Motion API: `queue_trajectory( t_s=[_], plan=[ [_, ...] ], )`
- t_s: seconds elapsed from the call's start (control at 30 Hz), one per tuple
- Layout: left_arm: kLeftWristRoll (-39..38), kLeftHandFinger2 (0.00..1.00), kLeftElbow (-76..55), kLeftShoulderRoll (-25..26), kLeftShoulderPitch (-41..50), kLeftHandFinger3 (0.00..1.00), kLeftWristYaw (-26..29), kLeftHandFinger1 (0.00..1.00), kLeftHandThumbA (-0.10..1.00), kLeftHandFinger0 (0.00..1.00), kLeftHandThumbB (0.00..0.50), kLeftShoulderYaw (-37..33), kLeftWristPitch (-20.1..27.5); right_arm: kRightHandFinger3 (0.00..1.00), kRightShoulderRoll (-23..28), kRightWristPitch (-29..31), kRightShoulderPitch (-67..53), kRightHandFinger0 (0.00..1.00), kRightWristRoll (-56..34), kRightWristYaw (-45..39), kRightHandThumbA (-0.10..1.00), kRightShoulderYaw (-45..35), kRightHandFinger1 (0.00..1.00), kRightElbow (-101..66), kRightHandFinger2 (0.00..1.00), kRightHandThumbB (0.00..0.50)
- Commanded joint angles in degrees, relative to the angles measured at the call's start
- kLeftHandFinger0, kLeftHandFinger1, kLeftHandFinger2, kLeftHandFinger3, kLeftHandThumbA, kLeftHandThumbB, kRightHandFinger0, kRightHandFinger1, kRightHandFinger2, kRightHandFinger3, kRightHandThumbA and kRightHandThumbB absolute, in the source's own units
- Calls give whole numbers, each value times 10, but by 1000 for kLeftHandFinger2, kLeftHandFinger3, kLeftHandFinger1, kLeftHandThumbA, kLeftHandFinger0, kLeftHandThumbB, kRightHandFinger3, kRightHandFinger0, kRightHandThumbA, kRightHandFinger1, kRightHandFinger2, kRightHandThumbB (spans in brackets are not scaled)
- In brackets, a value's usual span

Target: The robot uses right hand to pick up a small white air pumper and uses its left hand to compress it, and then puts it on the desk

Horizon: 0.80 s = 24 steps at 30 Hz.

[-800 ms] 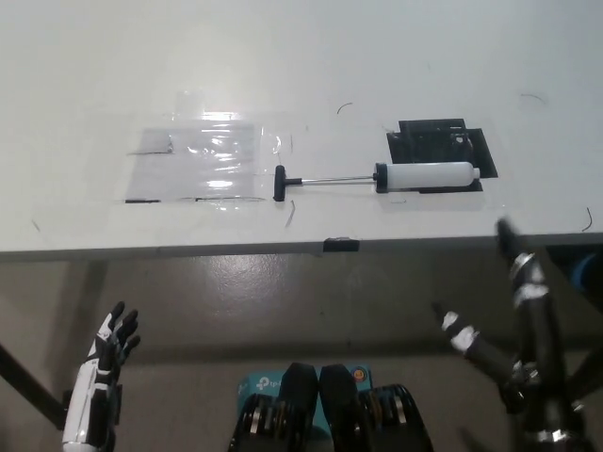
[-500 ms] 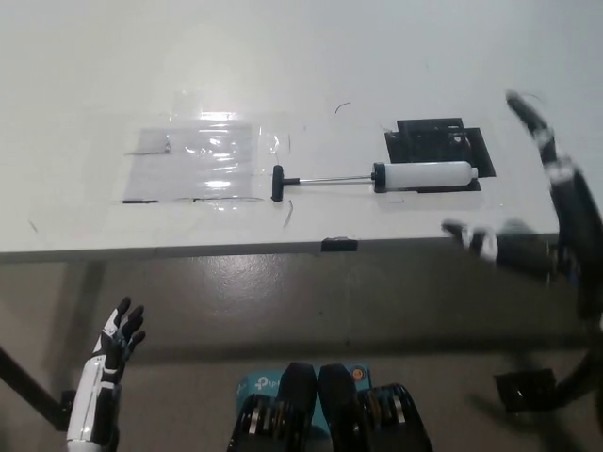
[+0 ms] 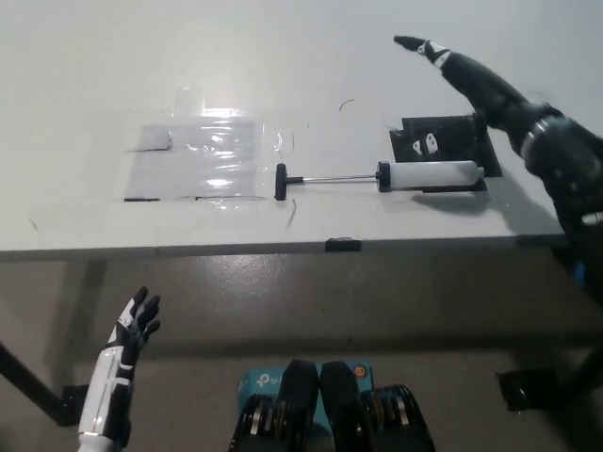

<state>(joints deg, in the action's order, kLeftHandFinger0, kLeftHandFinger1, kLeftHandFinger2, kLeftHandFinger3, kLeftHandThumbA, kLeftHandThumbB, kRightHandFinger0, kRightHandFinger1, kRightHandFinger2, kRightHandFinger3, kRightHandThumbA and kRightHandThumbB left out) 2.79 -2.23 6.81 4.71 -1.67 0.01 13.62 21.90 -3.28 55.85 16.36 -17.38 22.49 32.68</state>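
Note:
The small white air pumper (image 3: pixel 431 176) lies flat on the desk, its white barrel to the right, with a thin metal rod running left to a black T-handle (image 3: pixel 280 182). My black right hand (image 3: pixel 471 80) is raised above the desk just behind and right of the barrel, fingers together, open and holding nothing. It does not touch the pumper. My white left hand (image 3: pixel 132 330) hangs low at the lower left, below the desk's front edge, open and empty.
A black patch (image 3: pixel 443 139) on the desk lies behind the barrel, partly under my right hand. A clear taped plastic sheet (image 3: pixel 203 160) sits left of the handle. The desk's front edge (image 3: pixel 283 250) runs across the middle, with a small black tab (image 3: pixel 341 245) on it.
My right arm has swung forward from in front of the desk edge at the lower right to above the desk behind the pumper's barrel. The left hand rose slightly. The pumper has not moved.

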Motion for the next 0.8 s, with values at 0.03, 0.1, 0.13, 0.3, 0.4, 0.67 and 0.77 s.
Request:
queue_trajectory(
  t_s=[0.03, 0.1, 0.13, 0.3, 0.4, 0.67, 0.77],
  plan=[
    [23, 1000, -35, 18, -2, 1000, -19, 1000, 1000, 1000, 139, -16, -2, 1000, -19, -40, 148, 1000, 59, -82, 1000, 57, 1000, 163, 1000, 417],
    [24, 1000, -33, 19, 1, 1000, -18, 1000, 1000, 1000, 145, -16, 2, 1000, -29, -39, 162, 1000, 61, -81, 1000, 67, 1000, 195, 1000, 420],
    [23, 1000, -30, 18, 1, 1000, -17, 1000, 1000, 1000, 146, -15, 5, 1000, -36, -39, 173, 1000, 62, -83, 1000, 72, 1000, 222, 1000, 431],
    [21, 1000, -25, 21, -4, 1000, -18, 1000, 1000, 1000, 155, -12, 5, 1000, -54, -31, 196, 1000, 68, -74, 1000, 84, 1000, 286, 1000, 445],
    [24, 1000, -23, 22, -4, 1000, -18, 1000, 1000, 1000, 162, -11, 3, 1000, -58, -21, 193, 1000, 74, -74, 1000, 87, 1000, 297, 1000, 430],
    [32, 1000, -25, 25, -4, 1000, -21, 1000, 1000, 1000, 151, -11, -6, 1000, -69, -4, 185, 1000, 62, -102, 1000, 69, 1000, 335, 1000, 431],
    [36, 1000, -26, 24, -3, 1000, -19, 1000, 1000, 1000, 150, -10, -8, 1000, -70, -2, 186, 1000, 68, -104, 1000, 72, 1000, 339, 1000, 444]
  ],
)
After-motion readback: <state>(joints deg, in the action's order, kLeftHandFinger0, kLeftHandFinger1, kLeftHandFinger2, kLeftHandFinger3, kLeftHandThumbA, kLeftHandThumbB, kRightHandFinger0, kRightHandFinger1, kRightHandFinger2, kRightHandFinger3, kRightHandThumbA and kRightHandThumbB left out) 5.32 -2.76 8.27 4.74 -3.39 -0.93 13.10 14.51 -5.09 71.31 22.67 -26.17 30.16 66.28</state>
